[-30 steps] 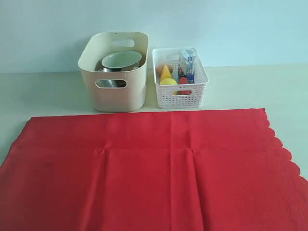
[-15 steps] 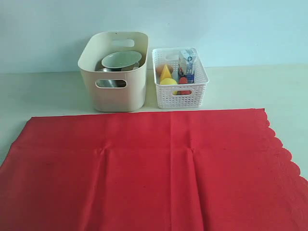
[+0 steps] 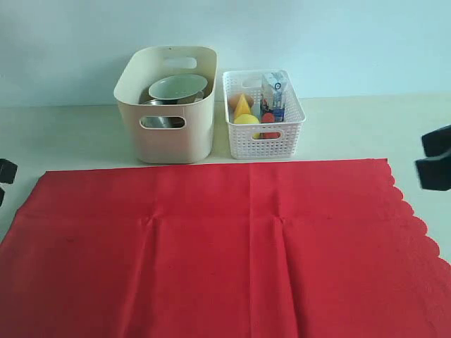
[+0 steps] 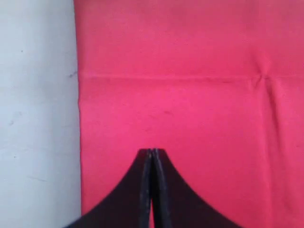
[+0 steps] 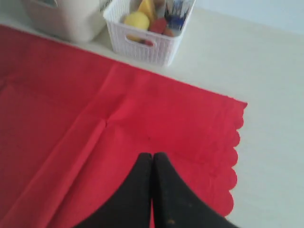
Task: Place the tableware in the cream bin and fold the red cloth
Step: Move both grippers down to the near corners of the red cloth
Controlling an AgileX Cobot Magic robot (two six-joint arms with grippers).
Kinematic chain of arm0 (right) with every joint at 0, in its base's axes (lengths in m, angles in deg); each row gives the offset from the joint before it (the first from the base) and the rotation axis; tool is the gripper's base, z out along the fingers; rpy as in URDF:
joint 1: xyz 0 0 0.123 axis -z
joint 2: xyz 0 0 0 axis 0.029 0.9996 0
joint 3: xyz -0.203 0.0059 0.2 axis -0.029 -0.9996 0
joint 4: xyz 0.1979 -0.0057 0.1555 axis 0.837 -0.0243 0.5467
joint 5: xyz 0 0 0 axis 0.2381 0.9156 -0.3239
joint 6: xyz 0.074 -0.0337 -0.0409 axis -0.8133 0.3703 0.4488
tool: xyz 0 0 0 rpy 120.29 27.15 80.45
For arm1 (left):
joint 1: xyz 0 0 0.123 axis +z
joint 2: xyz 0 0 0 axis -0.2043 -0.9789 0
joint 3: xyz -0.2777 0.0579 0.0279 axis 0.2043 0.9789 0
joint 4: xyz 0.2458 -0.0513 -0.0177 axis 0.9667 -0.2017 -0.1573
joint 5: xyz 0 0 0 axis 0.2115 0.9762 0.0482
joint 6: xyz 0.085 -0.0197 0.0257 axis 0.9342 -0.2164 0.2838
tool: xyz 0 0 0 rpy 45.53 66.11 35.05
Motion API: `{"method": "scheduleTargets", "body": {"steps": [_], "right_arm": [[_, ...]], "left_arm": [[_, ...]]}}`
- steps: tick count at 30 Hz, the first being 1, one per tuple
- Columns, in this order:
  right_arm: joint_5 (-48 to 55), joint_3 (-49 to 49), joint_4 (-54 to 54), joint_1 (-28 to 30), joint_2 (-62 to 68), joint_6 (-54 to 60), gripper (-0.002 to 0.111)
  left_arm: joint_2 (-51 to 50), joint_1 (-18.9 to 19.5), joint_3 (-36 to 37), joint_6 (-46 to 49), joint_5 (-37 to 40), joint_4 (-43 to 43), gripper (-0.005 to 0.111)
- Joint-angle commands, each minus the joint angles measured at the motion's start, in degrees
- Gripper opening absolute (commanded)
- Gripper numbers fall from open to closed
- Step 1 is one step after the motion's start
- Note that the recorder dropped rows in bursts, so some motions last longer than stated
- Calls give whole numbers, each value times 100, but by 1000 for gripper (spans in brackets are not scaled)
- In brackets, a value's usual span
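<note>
Red cloth flat, creased, scalloped edge; left tool, right tool closed

A white lattice basket stands on the pale counter. Inside the basket, a small milk carton stands upright on its right side, with a yellow wedge and a lemon on its left side.

The black left gripper has its jaws pressed together with nothing between them, above the red cloth. One straight cloth edge lies beside the bare pale table. A faint crease crosses the fabric and meets another.
</note>
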Motion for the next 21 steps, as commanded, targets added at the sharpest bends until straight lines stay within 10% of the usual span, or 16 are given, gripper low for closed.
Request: {"method": "scheduleTargets", "body": {"steps": [1, 6, 15, 21], "right_arm": [[311, 311, -232, 35, 1185, 158, 0], [777, 679, -235, 193, 2308, 169, 0], [898, 978, 1027, 1412, 3778, 1380, 0], [1282, 1358, 2110, 2101, 5016, 2161, 0]], "left_arm": [[-439, 541, -334, -70, 373, -170, 0], [-859, 1012, -442, -70, 449, -324, 5], [-1754, 1150, -773, 225, 879, -408, 60], [-2561, 1307, -1197, 950, 1337, -1065, 62]]}}
